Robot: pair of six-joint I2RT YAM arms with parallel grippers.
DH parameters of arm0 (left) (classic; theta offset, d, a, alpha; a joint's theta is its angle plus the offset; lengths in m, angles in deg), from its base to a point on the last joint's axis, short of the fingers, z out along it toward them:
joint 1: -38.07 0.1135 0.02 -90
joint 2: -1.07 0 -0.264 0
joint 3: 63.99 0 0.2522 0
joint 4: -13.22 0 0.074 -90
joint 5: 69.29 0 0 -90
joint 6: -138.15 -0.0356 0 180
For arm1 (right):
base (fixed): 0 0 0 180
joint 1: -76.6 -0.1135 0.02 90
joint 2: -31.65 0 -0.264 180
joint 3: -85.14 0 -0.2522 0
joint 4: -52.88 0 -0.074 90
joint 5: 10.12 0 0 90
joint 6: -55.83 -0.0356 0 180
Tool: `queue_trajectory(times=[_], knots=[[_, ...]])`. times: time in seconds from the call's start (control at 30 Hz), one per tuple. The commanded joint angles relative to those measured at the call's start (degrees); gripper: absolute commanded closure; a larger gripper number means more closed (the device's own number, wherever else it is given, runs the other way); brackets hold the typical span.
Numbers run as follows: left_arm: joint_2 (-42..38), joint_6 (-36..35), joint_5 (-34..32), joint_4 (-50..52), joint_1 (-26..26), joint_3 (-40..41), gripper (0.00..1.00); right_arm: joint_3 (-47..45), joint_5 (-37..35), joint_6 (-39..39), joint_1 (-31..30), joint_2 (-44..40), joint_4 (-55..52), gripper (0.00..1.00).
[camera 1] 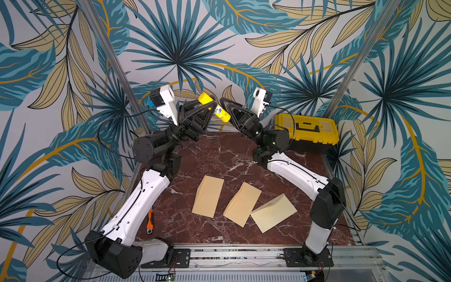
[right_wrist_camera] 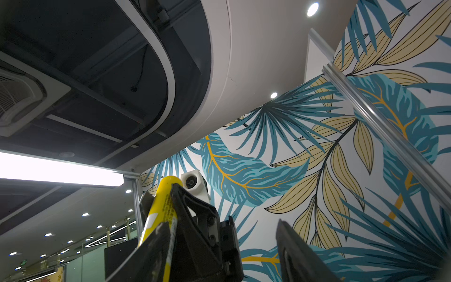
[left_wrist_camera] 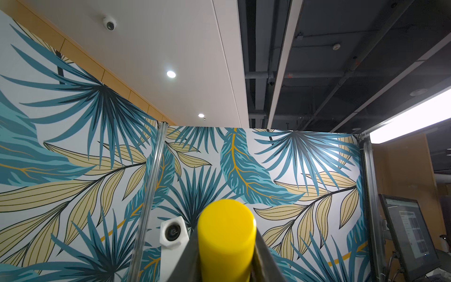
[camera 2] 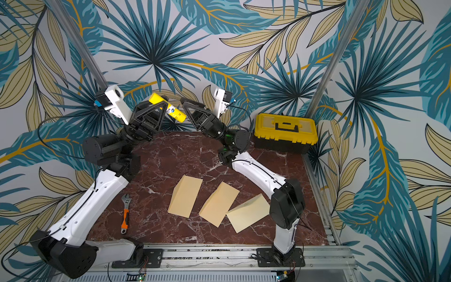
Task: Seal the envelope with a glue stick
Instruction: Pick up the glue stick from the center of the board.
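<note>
Your left gripper (camera 1: 210, 105) is clenched round the glue stick (camera 1: 219, 112), held aloft at the 12 o'clock edge of the table (camera 1: 219, 158), cap tilted toward 10 o'clock; your right gripper (camera 1: 226, 105) stands released just beside its lower end; three envelopes (camera 1: 242, 203) lie flat toward 6 o'clock.

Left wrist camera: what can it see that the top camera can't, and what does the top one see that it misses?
Only the left wrist view shows the ceiling lights and a computer screen. Only a top view shows the three envelopes, the wrench, the yellow toolbox and the marble table. Both show the yellow glue stick, pinched in the left arm's jaws, and the leafy wall.
</note>
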Motion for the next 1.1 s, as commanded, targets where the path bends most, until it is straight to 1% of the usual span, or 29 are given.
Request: queue_trajectory(times=[0.0,0.27,0.47,0.77,0.93,1.07], knots=[[-1.44,-3.64,-0.4,3.25,0.21,-2.0,0.74,1.34,-0.09,-4.03,-1.44,-0.34,3.08,0.29],[-2.73,-7.05,-0.6,6.26,0.24,-2.19,0.74,1.02,1.58,-3.93,-3.6,-1.46,0.69,0.3],[-3.83,-9.49,-1.68,9.03,0.18,-1.6,0.75,-0.27,2.39,-5.13,-4.52,-2.34,2.75,0.32],[-3.92,-7.93,0.25,7.1,0.18,-0.29,0.75,-3.17,3.74,-5.85,-4.74,-5.62,5.88,0.31],[-3.4,-6.22,0.34,5.14,0.21,0.44,0.75,-3.52,6.71,-4.42,-5.77,-7.0,2.39,0.31],[-2.4,-4.12,0.73,2.5,0.19,0.27,0.75,-4.22,7.59,-3.98,-6.49,-7.15,-0.21,0.32]])
